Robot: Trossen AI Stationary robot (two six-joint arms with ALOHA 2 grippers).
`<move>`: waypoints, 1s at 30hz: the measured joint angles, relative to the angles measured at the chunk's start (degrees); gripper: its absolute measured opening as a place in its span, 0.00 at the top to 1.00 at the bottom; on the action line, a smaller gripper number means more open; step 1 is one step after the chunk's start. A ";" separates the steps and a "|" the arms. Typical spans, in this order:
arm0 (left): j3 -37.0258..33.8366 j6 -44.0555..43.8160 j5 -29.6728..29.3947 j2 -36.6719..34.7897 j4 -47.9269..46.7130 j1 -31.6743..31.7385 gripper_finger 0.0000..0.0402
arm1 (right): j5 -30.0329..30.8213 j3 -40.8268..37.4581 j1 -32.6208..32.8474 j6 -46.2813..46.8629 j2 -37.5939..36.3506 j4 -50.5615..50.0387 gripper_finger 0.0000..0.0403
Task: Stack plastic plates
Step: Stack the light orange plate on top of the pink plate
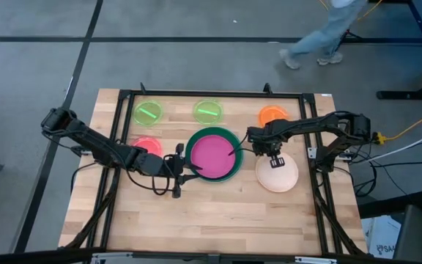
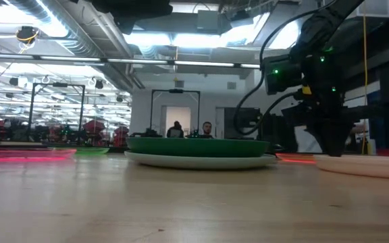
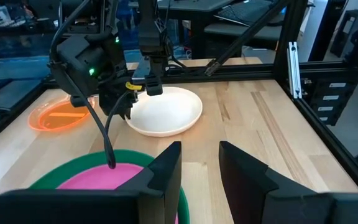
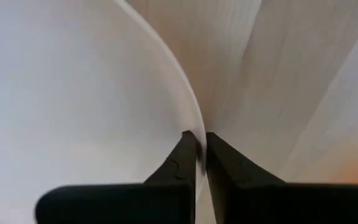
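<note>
A magenta plate [image 1: 212, 152] lies inside the large dark green plate [image 1: 229, 173] at the table's middle. In the low view the green plate [image 2: 198, 146] sits on a pale plate [image 2: 201, 160]. A peach plate [image 1: 278, 176] lies to its right. My right gripper [image 1: 275, 159] points down, shut on the peach plate's far rim. My left gripper [image 1: 193, 173] is part open, high above the green plate's near-left rim [image 3: 180, 193], not touching it. An orange plate [image 1: 272, 115], two lime green plates [image 1: 148, 112] [image 1: 209, 111] and a pink-red plate [image 1: 145, 144] lie farther off. My right gripper pinches the peach plate's rim [image 4: 197, 134] at its far side, one finger inside the plate and one outside. The fingers [image 3: 153, 85] come from above, pointing down. The plate [image 3: 166, 112] lies on the table.
A black frame [image 1: 196, 94] runs around the table's edges. A person [image 1: 321, 37] walks on the floor beyond the far edge; people show far behind in the low view [image 2: 206, 129]. Bare wood [image 1: 218, 216] lies toward the near edge.
</note>
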 joint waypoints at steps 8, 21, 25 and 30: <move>0.00 0.45 -0.02 0.02 0.01 0.00 0.75 | -3.60 0.93 0.00 4.37 -0.60 -2.33 0.99; 0.02 0.08 -0.02 0.04 0.01 0.00 0.75 | -15.22 14.05 0.02 12.37 -0.63 -6.47 1.00; 0.04 0.06 -0.02 0.04 0.01 0.00 0.75 | -18.37 17.86 0.02 14.71 -0.63 -5.49 1.00; 0.04 0.25 -0.02 0.04 0.01 0.00 0.75 | -18.93 21.74 0.00 16.68 -0.63 -2.42 1.00</move>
